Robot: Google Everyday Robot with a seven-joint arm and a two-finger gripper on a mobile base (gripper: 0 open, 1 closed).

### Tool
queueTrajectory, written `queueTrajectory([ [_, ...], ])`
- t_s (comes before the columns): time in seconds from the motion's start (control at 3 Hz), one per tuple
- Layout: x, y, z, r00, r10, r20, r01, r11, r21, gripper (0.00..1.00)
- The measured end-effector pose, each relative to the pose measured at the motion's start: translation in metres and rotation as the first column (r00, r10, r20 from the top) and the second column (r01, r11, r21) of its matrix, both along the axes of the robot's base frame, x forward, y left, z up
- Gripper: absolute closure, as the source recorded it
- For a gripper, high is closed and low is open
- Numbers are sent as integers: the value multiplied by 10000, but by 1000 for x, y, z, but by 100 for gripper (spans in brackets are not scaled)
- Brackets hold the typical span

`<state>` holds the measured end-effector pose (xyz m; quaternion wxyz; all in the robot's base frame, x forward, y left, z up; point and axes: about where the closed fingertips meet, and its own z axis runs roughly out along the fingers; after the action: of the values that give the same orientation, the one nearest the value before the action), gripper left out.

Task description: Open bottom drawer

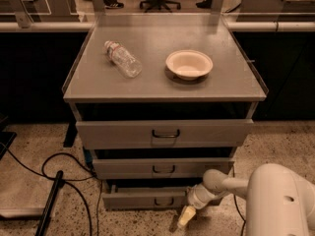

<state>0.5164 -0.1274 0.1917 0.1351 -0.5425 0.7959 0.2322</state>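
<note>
The bottom drawer is the slim grey front lowest on the cabinet, with a small dark loop handle. It stands a little forward of the cabinet body. My gripper hangs at the end of the white arm, low near the floor, just right of and below the handle. It points down and to the left, in front of the drawer's lower right part.
Above are the mid-sized drawer and the tallest top drawer. A plastic bottle and a white bowl lie on the cabinet top. Black cables and a dark pole lie on the floor at left.
</note>
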Motion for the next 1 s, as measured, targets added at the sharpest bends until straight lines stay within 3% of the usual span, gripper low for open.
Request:
queueTrajectory([
  [0.33, -40, 2, 31, 9977, 189, -644, -156, 9986, 507, 0],
  [0.67, -75, 4, 56, 9948, 394, -937, -321, 9964, 780, 0],
  [1.0, -84, 6, 57, 9934, 480, -1045, -396, 9959, 808, 0],
])
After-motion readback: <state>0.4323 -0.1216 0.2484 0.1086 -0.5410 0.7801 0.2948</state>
